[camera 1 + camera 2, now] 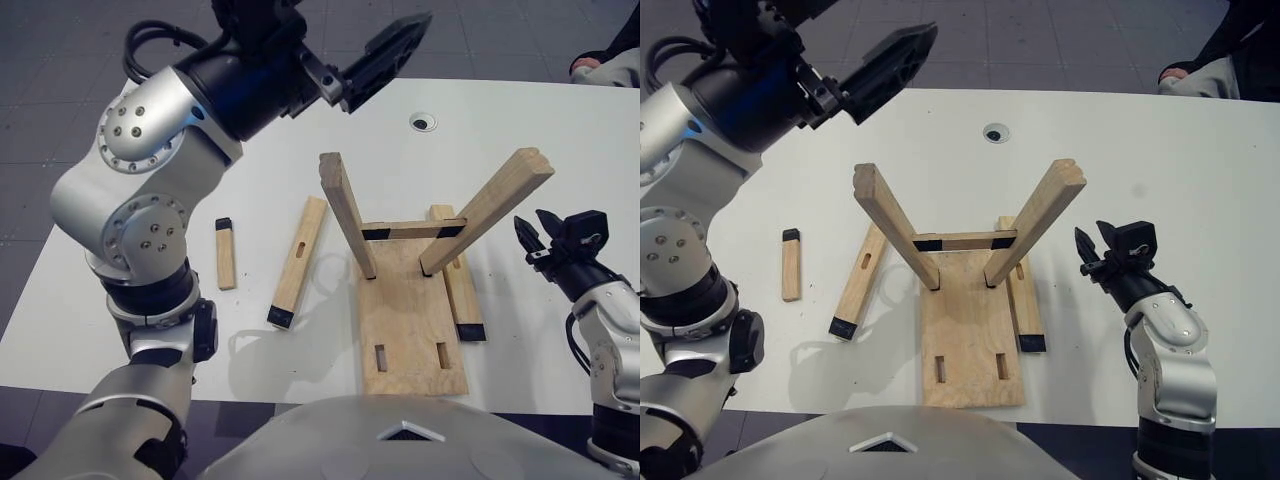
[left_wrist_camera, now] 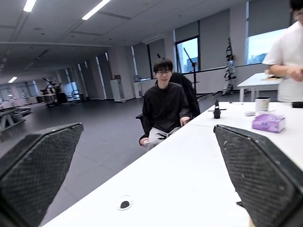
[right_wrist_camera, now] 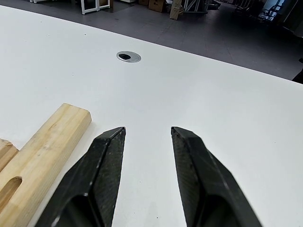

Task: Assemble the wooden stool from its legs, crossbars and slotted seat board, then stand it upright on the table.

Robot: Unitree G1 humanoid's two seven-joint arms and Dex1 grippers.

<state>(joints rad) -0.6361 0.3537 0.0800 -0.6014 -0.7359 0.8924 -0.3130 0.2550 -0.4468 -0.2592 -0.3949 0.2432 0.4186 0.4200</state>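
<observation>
The slotted seat board lies flat on the white table. Two legs stand tilted in its far slots, joined by a black-tipped crossbar. A third leg lies loose left of the board, and a fourth leg lies along the board's right edge; its end appears beside my right gripper. A short crossbar lies further left. My left gripper is open, held high above the far table. My right gripper is open and empty, low, just right of the right standing leg.
A round cable hole sits in the table beyond the stool parts. Bare tabletop stretches to the right and behind the assembly. The table's near edge runs close under the seat board.
</observation>
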